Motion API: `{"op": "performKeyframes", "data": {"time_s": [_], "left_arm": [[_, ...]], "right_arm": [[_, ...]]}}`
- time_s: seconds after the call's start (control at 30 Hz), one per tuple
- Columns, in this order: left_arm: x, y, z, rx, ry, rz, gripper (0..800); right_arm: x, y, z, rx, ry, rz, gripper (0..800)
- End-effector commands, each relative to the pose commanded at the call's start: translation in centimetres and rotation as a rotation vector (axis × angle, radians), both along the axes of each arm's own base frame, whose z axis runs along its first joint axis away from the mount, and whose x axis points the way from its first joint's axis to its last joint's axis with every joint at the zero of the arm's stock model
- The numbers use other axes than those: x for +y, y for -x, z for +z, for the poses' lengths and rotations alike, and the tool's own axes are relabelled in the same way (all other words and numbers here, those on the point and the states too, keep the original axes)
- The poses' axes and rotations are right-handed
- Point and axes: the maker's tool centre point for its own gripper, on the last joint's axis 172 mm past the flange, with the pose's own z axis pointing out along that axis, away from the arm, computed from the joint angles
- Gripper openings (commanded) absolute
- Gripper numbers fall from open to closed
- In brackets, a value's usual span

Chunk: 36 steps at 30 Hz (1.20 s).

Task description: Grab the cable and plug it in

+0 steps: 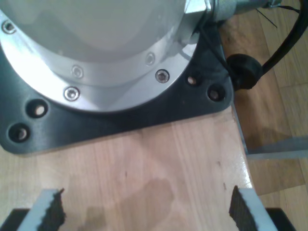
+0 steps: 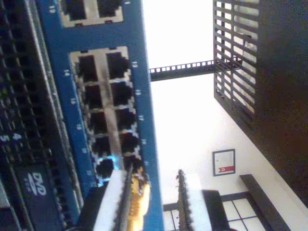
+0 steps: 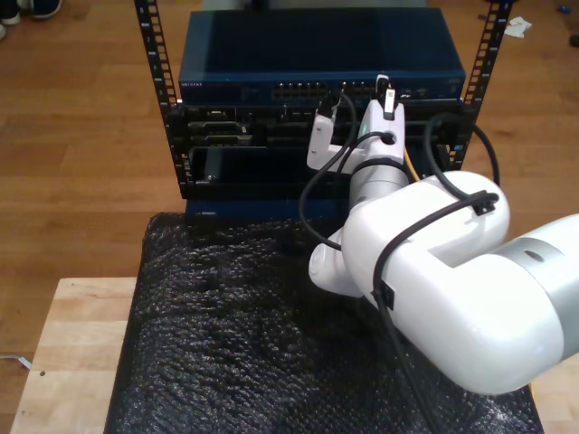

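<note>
Big glossy white arm (image 3: 452, 289) hogs the exterior view at about 4 o'clock, one black hose looped over it. My second hand (image 2: 151, 202) is clenched on the cable (image 2: 137, 199), its yellow-orange end pinched between two ridged pads right at the blue switch (image 2: 108, 115) with its two columns of square ports. My first hand (image 1: 147, 209) hangs released over the pale wooden bench (image 1: 154, 163), beside a round metal base on a black plate.

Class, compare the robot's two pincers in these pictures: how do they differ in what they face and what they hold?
My first pincer faces a bare wooden surface beside a metal arm base; my second pincer faces the blue network switch. The first is open with nothing between its pads; the second is shut on the yellow cable, close to the switch's ports. Both have white fingers with dark ribbed pads.
</note>
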Motion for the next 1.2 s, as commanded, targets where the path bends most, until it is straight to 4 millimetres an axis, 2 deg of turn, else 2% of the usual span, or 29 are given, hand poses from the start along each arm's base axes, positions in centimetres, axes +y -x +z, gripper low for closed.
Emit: {"op": "performKeyframes", "data": {"time_s": [0.33, 0.73, 0.97, 1.1, 1.2], "left_arm": [[0.0, 0.0, 0.0, 0.000, 0.000, 0.000, 800], [0.0, 0.0, 0.0, 0.000, 0.000, 0.000, 800], [0.0, 0.0, 0.0, 0.000, 0.001, 0.000, 800], [0.0, 0.0, 0.0, 0.000, 0.000, 0.000, 800], [0.0, 0.0, 0.0, 0.000, 0.000, 0.000, 800]], "right_arm": [[-0.8, 1.8, -1.5, 0.054, 0.021, 0.005, 257], [-0.9, 1.5, -1.2, 0.051, 0.014, 0.002, 242], [-0.6, 0.8, 0.1, 0.021, 0.000, 0.004, 140], [-1.0, 0.7, 0.0, 0.021, 0.001, -0.002, 54], [-1.0, 0.7, 0.0, 0.021, 0.001, -0.002, 29]]}}
